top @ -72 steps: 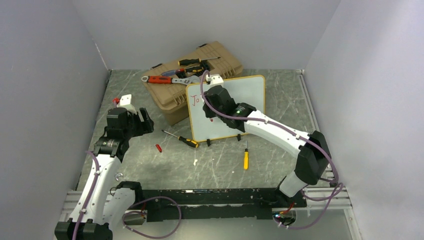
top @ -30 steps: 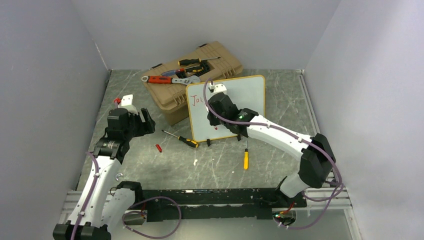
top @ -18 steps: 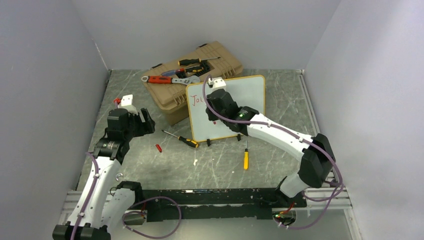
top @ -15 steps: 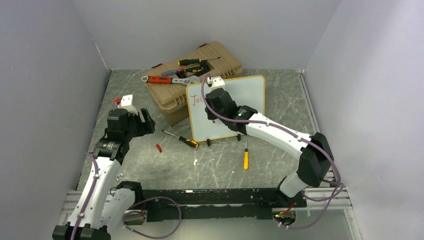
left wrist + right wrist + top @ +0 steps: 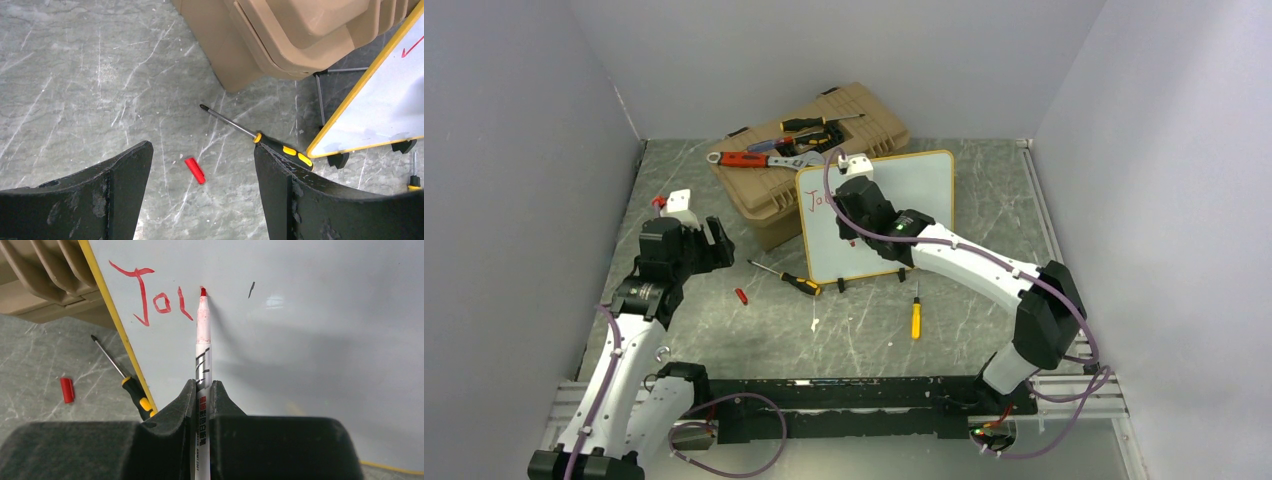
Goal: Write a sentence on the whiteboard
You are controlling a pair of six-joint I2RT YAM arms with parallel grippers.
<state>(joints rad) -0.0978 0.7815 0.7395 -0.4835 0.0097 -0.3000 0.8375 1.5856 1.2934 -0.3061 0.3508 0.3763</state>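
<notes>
The whiteboard [image 5: 924,190] stands tilted on black clip feet in front of the tan toolbox. At its top left is the sentence [image 5: 152,302]: a red "Jo" and one more short stroke, also seen from above [image 5: 814,200]. My right gripper [image 5: 202,385] is shut on a white marker [image 5: 203,350]. The marker's red tip touches the board just right of the last stroke. Seen from above, the right gripper [image 5: 856,205] is pressed against the board's upper left. My left gripper [image 5: 201,147] hangs open and holds nothing, above the floor at the left [image 5: 714,240].
A red marker cap [image 5: 741,296] lies on the floor left of the board. A black-and-yellow screwdriver [image 5: 789,277] lies by the board's lower left corner, and a yellow one [image 5: 915,315] in front. The toolbox [image 5: 864,115] behind carries several hand tools.
The right gripper with the marker dipped a little along the board's top left, then rose again, adding a short stroke after the "o". The left arm has not moved.
</notes>
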